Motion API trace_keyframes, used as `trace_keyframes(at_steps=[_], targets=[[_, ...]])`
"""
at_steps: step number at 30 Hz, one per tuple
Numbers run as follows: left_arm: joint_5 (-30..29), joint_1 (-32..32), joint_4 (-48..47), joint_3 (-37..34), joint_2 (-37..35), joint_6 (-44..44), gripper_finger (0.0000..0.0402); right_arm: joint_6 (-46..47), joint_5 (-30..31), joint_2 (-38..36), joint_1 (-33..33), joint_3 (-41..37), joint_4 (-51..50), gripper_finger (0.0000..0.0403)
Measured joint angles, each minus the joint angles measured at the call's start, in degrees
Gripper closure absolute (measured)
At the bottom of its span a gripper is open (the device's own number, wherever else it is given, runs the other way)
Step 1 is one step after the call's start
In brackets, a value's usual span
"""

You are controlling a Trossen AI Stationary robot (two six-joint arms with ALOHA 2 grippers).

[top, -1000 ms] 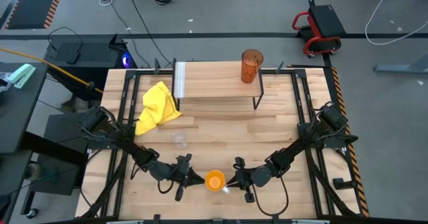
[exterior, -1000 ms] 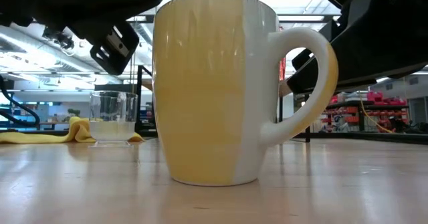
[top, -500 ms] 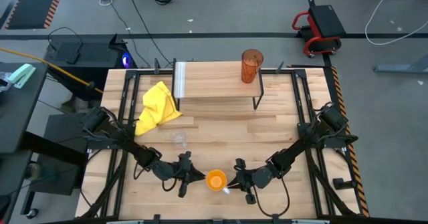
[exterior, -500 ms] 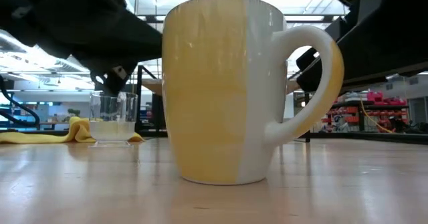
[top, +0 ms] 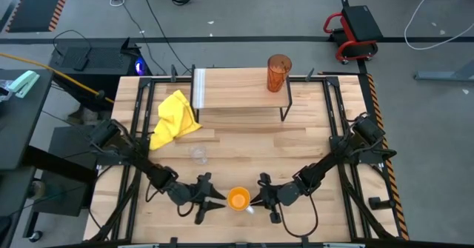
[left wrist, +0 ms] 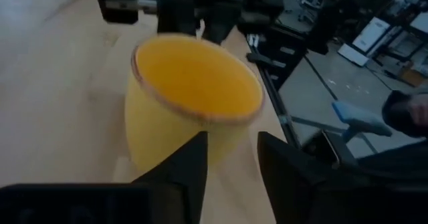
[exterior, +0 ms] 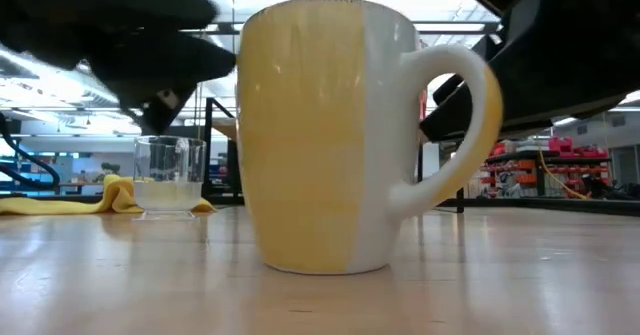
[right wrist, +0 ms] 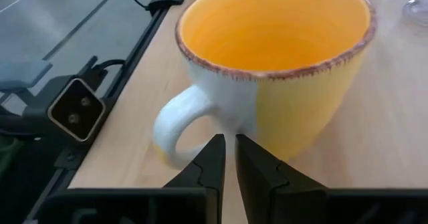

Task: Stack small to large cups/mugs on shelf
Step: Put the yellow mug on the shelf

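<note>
The orange mug [top: 238, 199], yellow and white outside with a white handle [right wrist: 177, 127], stands upright on its base near the table's front edge. My left gripper [left wrist: 233, 158] is open at the mug's left wall. My right gripper [right wrist: 229, 154] points at the mug's right wall beside the handle, with only a narrow slit between its fingers. The small clear glass cup [top: 198, 154] stands on the table farther back. The amber tumbler [top: 278, 72] stands on the shelf [top: 237, 92] at its right end. My left gripper's fingertips [left wrist: 200, 147] come level from the table's left, close against the mug's outer wall [left wrist: 157, 127]; I cannot tell whether they touch it. My right gripper's fingertips [right wrist: 217, 144] come level from the table's right at the wall [right wrist: 234, 114] beside the handle root; I cannot tell whether they touch.
A yellow cloth [top: 174, 121] lies crumpled left of the shelf. Black frame rails [top: 137, 129] run along the table's left and right sides. Bare wood lies between the mug and the shelf.
The mug has slid a little toward the table's right and turned slightly about its base, staying upright. My left gripper has come down lower beside the mug's left wall.
</note>
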Motion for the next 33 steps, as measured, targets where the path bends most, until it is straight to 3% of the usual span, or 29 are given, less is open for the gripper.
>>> trace_keyframes(at_steps=[8, 20, 33], targets=[[0.71, 2.43, -6.22, 4.04, -0.2, 0.55, 0.0244, -2.01, -2.49, 0.0, -0.87, -0.13, 0.03, 0.036], [0.7, 6.73, -7.89, 3.66, -0.31, 0.77, 0.0248, -2.85, -2.13, 0.0, -1.71, -0.13, 0.38, 0.036], [-0.88, 8.76, -16.77, 3.51, 0.0, 1.31, 0.0252, -3.92, -0.54, -0.05, -3.26, 0.11, 1.41, 0.036]])
